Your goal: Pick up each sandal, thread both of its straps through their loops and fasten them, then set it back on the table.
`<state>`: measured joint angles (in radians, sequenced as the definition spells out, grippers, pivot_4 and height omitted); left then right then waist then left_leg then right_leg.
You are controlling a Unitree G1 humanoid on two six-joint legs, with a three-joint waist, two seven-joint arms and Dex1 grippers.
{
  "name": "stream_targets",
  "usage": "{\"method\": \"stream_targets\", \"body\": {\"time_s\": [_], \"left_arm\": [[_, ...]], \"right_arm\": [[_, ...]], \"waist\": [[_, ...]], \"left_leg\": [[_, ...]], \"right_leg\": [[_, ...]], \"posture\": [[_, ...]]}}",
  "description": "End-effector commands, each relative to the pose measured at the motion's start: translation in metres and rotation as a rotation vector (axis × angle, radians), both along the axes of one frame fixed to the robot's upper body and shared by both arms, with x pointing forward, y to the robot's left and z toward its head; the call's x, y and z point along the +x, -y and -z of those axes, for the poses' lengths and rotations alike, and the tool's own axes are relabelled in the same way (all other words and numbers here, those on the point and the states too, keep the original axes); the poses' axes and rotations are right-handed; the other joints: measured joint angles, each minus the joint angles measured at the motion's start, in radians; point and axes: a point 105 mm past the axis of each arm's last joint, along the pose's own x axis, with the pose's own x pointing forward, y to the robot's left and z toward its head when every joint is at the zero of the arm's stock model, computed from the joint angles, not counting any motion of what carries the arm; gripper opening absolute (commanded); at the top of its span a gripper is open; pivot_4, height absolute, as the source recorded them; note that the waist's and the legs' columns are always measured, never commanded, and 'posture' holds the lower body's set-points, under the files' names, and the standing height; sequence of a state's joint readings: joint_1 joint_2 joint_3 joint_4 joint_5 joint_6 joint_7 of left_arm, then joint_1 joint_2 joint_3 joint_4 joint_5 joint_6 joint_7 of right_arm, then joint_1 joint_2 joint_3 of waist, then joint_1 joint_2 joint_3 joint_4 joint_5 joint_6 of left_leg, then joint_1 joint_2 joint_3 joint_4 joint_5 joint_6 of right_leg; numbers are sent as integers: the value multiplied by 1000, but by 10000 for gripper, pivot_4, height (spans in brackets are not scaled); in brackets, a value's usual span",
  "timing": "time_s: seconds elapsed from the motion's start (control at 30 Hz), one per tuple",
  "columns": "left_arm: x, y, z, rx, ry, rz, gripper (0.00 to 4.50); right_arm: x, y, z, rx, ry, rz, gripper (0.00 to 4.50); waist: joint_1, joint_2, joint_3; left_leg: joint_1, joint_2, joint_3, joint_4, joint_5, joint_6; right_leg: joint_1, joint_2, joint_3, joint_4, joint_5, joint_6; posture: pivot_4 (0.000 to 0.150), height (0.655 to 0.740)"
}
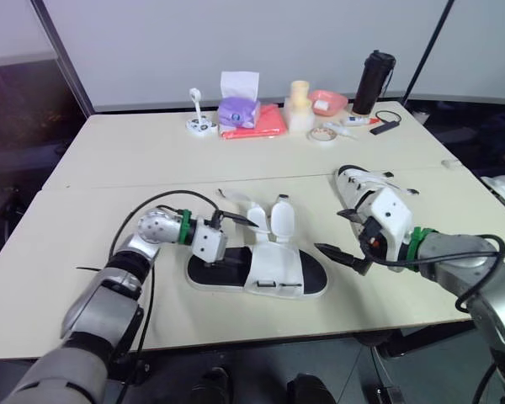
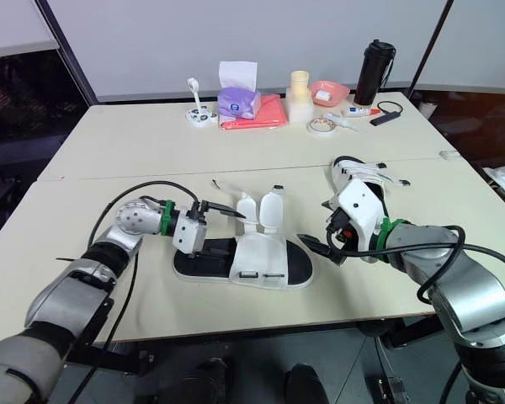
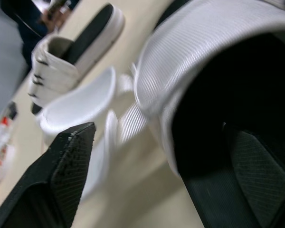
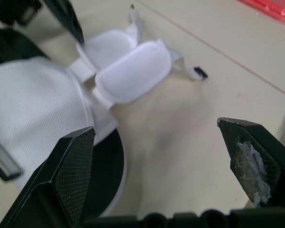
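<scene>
Sandal (image 1: 273, 273) flat, straps (image 1: 281, 219) loose; left gripper (image 1: 238, 244) spread at its heel, right gripper (image 1: 330, 231) spread beside its toe: likely pre-grasp.

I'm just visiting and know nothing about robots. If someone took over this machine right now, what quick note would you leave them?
Left claw: open, at the heel end of the near sandal, gripping nothing.
Right claw: open, hovering by the toe end, empty.
Near sandal: lies flat on the table; both straps stick out loose, unthreaded.
Second sandal: on the table behind the right arm. Its straps look closed, but I can't be sure.
Left to do: lift the near sandal, thread and fasten both straps, set it back down, then check the second one.
</scene>
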<state>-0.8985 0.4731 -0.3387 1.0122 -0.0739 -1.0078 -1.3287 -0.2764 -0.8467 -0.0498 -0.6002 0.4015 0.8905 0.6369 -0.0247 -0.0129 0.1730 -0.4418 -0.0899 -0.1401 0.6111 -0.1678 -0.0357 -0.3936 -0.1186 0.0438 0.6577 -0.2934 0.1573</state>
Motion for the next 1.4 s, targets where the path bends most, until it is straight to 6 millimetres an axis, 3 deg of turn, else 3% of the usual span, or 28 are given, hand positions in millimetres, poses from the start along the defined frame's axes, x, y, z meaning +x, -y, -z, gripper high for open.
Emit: {"method": "stream_targets", "body": {"time_s": [0.03,0.17,0.3,0.33,0.37,0.6,0.63,1.03,1.4], "left_arm": [[2,-21,-12,-66,-214,-98,44892],[1,-34,-31,-196,-458,-195,44892],[1,-39,-38,-291,-607,-283,44892],[3,-40,-38,-329,-644,-313,45000],[5,-40,-38,-361,-673,-341,45000],[23,-34,-37,-550,-837,-495,45000],[24,-33,-36,-565,-856,-509,45000],[33,-23,-37,-613,-882,-544,45000],[32,-13,-54,-638,-844,-503,45000]], "right_arm": [[1,-1,3,-48,39,-22,45000],[1,-4,11,-58,41,-49,45000],[2,-6,17,-52,39,-78,45000],[2,-7,21,-45,31,-89,39705],[2,-7,24,-37,22,-99,37605],[-4,-10,46,-12,-28,-157,2816],[-5,-10,49,-17,-34,-164,578],[-19,-29,72,24,-97,-289,578],[1,-39,86,117,-76,-317,578]], "waist": [[-2,0,0],[-2,0,1],[7,0,1],[8,0,1],[8,0,1],[11,0,1],[10,0,1],[12,0,1],[7,0,1]], "left_leg": [[0,0,0,0,0,0],[-1,1,-1,1,0,0],[0,2,-1,1,0,0],[0,2,-1,1,0,0],[0,2,-1,1,0,0],[0,1,-1,1,0,0],[0,1,-1,1,0,0],[0,1,-1,1,0,0],[1,1,-1,0,0,-1]], "right_leg": [[0,0,0,0,0,0],[0,0,0,1,0,0],[1,0,0,1,0,0],[1,0,0,1,0,0],[1,0,0,1,0,0],[1,0,0,0,0,0],[1,0,0,0,0,0],[1,0,0,0,0,0],[1,0,0,0,0,0]], "posture": [[1500,7344],[1500,7344],[1500,7344],[1500,7344],[1500,7344],[1500,7344],[1500,7344],[1500,7344],[1500,7344]]}}
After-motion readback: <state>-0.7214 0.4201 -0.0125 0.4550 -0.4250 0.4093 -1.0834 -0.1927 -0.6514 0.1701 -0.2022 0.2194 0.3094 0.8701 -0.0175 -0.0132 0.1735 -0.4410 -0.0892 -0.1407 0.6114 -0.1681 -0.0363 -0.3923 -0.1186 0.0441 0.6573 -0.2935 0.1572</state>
